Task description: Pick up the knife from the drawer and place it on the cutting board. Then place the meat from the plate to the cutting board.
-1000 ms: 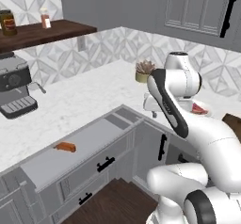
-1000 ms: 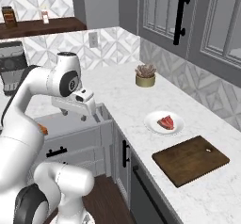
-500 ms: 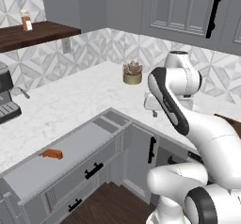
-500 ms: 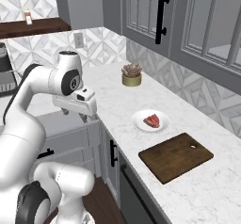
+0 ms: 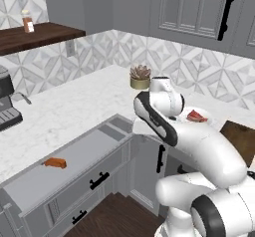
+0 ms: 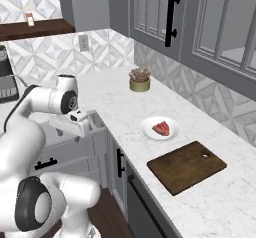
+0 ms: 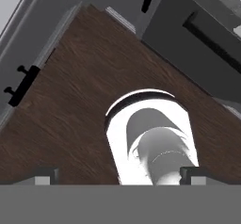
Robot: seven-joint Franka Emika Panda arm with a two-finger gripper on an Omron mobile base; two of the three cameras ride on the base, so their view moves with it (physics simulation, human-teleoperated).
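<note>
The drawer (image 5: pixel 82 151) stands pulled open at the lower left of the left base view. The knife (image 5: pixel 55 163) lies on its grey floor, its orange handle showing. The meat (image 6: pixel 161 128) lies on the white plate (image 6: pixel 149 132) on the counter, and the dark cutting board (image 6: pixel 187 166) sits bare just in front of the plate. My gripper (image 6: pixel 70 128) hangs short of the drawer's right end, far from the knife. Its fingertips (image 7: pixel 44 175) stand wide apart in the hand view, open with nothing between them, above the wooden floor.
A potted plant (image 6: pixel 139 79) stands on the counter behind the plate. A coffee machine (image 5: pixel 7 106) sits at the far left under a dark shelf (image 5: pixel 35 36). Upper cabinets hang over the counter. Cabinet doors with black handles (image 7: pixel 21 84) line the floor below.
The whole scene slid left a second ago as the base drove, and has barely shifted in the last half second. The arm has bent lower; knife, meat and board lie as before.
</note>
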